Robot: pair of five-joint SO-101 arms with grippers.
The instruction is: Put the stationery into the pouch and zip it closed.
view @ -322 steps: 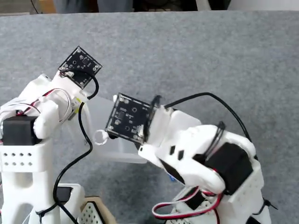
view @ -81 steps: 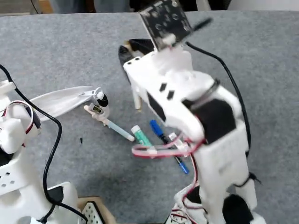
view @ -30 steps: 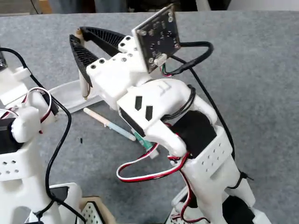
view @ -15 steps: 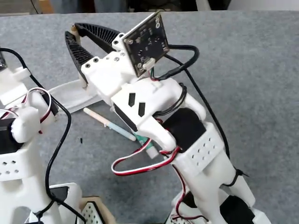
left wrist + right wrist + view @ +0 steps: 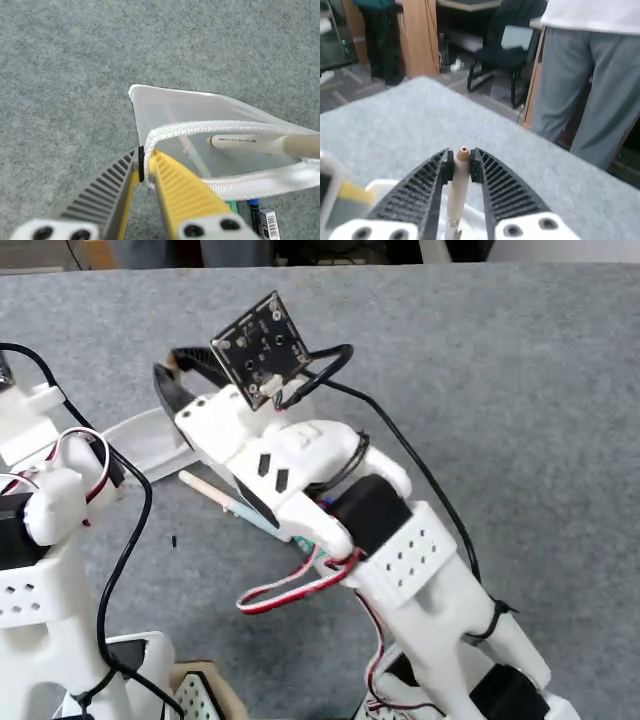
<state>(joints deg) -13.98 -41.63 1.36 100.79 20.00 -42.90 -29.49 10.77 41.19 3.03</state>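
White and translucent, the pouch [image 5: 170, 107] is laid on the grey desk [image 5: 500, 360] in front of the left arm, with its mouth held open. Its corded rim is pinched at one end by the left gripper [image 5: 142, 162], whose grey and yellow jaws are closed tight on the fabric. A beige pen [image 5: 456, 187] is gripped near its upper end between the black jaws of the right gripper [image 5: 461, 159], which is stretched across the desk over the pouch. In the left wrist view the white tip of this pen is seen inside the pouch's mouth. A second pen [image 5: 210, 491], cream and pale blue, is seen lying on the desk just beside the pouch, partly covered by the right arm. Past the pouch's rim, a green marker [image 5: 231, 205] and a blue pen [image 5: 253, 203] are glimpsed on the desk.
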